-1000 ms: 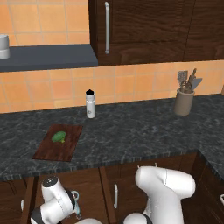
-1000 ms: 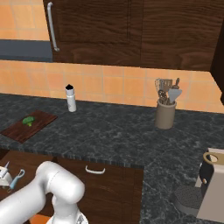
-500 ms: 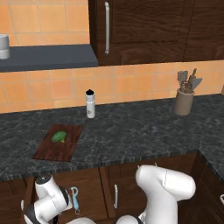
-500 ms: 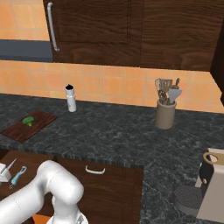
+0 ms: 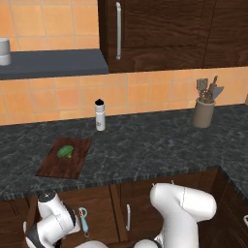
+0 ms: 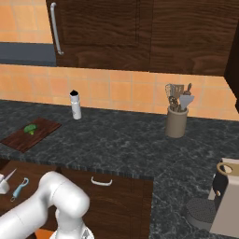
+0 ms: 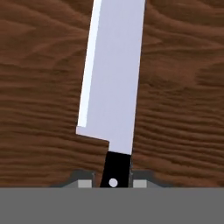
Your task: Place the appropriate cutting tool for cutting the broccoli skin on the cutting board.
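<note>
well, the claw (image 7: pixel 113 183) is clamped on the black handle of the knife (image 7: pixel 111 74), low in front of the cabinets, blade pointing away so it can be carried flat. the cutting board (image 5: pixel 64 158) lies up on the worktop (image 5: pixel 155 145) at left, the broccoli (image 5: pixel 66 152) on its far part, leaving near space for the knife.

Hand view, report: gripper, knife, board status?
Gripper low, fingers either side of knife handle; grip unconfirmed. Knife not yet on cutting board. Broccoli sits on board. Blue peeler beside the arm.
</note>
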